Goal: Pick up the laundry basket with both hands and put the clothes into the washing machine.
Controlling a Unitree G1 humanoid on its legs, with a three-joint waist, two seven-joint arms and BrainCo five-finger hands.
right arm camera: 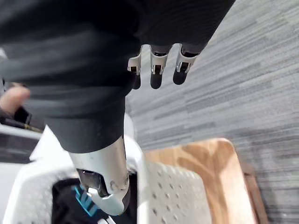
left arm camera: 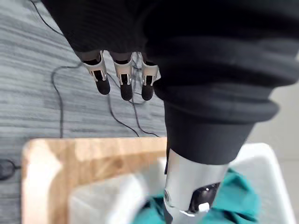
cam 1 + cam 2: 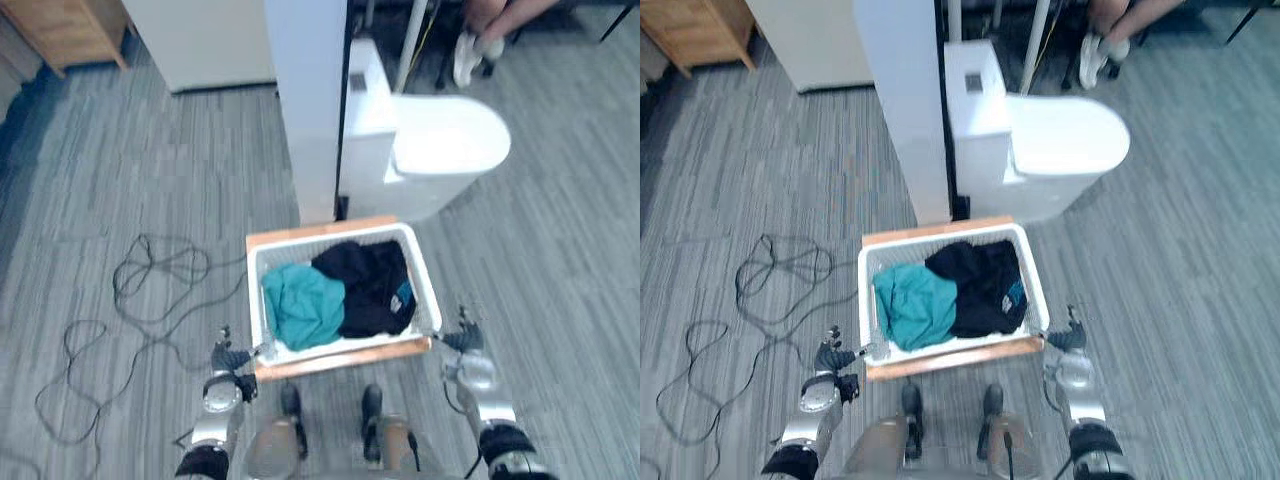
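Laundry basket (image 3: pixel 338 358) sits on a wooden stand between the two hands. Its near white rim runs from just beside the left hand (image 3: pixel 228 358) to just beside the right hand (image 3: pixel 462 340), with a teal garment (image 3: pixel 300 305) and a black garment (image 3: pixel 370 285) inside. Both hands are unclenched and clamped on nothing, with fingers (image 2: pixel 121 79) straight over the floor outside the near corners and thumbs on the basket side. Judgement: no grasp is made yet, so lifting, carrying to the white machine (image 3: pixel 440 150) beyond the hands, and emptying the clothes all remain.

A staged home bathroom is suggested by a white ceramic toilet (image 3: pixel 445 145), a white plastic laundry basket (image 3: pixel 256 290) and an office-like grey striped carpet floor (image 3: pixel 150 170).
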